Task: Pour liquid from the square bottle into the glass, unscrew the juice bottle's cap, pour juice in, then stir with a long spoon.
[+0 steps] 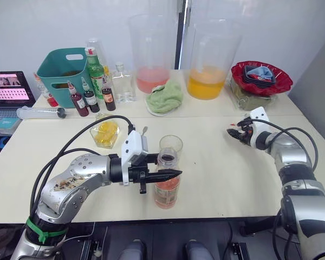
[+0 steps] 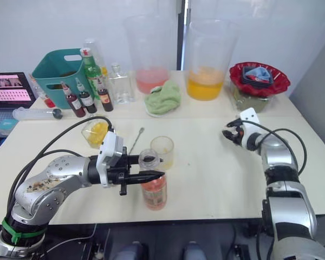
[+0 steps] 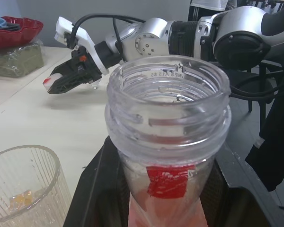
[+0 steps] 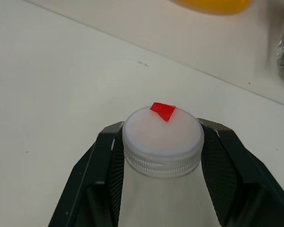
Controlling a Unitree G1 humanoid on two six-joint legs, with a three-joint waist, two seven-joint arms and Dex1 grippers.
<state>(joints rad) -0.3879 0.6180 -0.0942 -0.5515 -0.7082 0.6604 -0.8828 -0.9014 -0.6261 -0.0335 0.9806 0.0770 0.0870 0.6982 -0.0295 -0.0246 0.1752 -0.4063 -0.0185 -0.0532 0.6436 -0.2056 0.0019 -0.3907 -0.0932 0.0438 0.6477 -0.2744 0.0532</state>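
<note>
White cap (image 4: 162, 135), pinched in right gripper (image 1: 239, 131); left gripper (image 1: 161, 174) clamps juice bottle (image 1: 167, 187). Tip slowly toward glass (image 1: 171, 145).

Juice bottle (image 3: 168, 142) base cut off by the left wrist view's lower edge, glass (image 3: 23, 189) cropped there too, long spoon (image 1: 143, 130) mostly hidden behind the left gripper (image 1: 162, 174), green glass bottle's (image 1: 95, 70) label too small to read

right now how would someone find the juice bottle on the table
Start at the pale table and look near its front edge. The juice bottle stands in the left gripper, beside the glass. It holds pink juice, with its cap off.
</note>
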